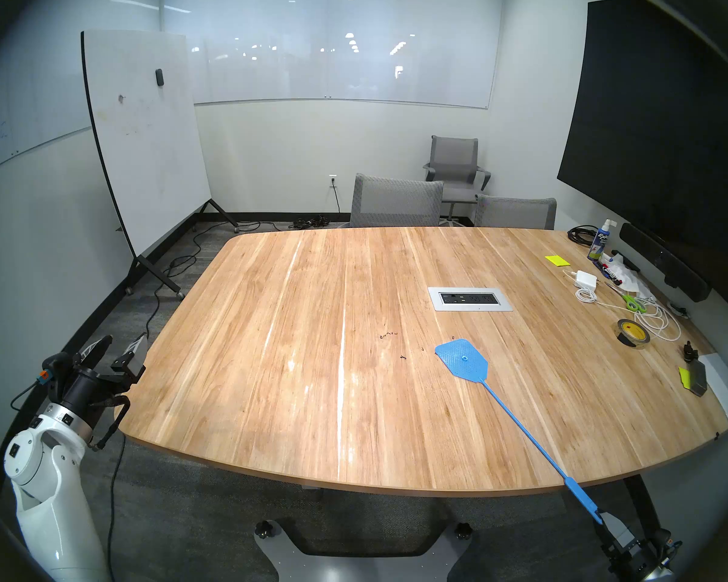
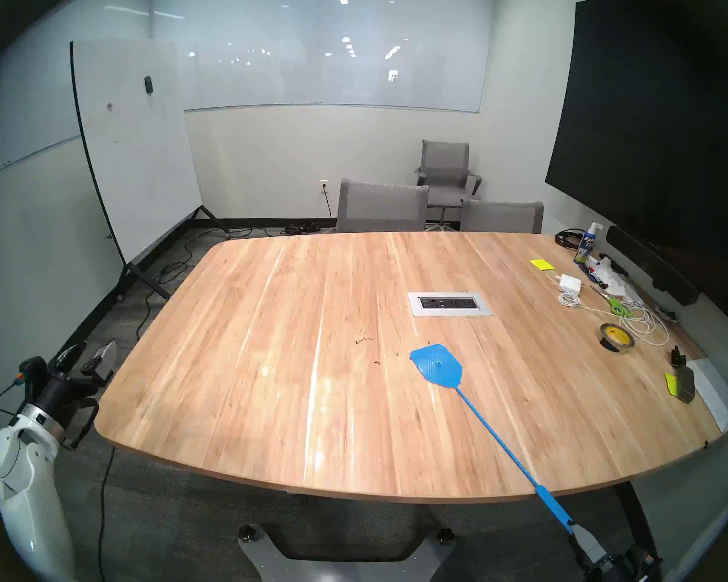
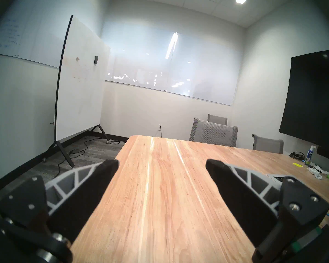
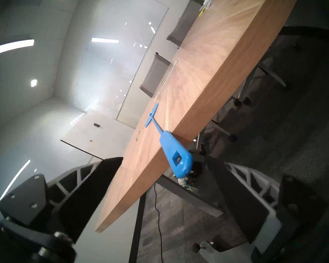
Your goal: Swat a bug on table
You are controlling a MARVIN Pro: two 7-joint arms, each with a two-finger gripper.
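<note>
A blue swatter (image 1: 463, 358) lies flat on the light-brown wood table (image 1: 270, 358), head right of centre, handle overhanging the front right edge. Tiny black specks, the bug (image 1: 403, 357), lie just left of the head, with several more dark crumbs (image 1: 387, 335) beyond. My right gripper (image 1: 606, 523) is open below the table's edge. In the right wrist view its fingers (image 4: 110, 165) stand wide apart around the handle's end (image 4: 176, 156) without clamping it. My left gripper (image 1: 118, 350) is open and empty off the table's left edge.
A silver outlet panel (image 1: 470, 298) is inset behind the swatter's head. Along the right side lie a tape roll (image 1: 633, 339), green scissors (image 1: 631, 303), a white charger with cable (image 1: 585, 279), a spray bottle (image 1: 599, 243) and a black knob (image 1: 689, 350). Grey chairs (image 1: 396, 201) stand behind.
</note>
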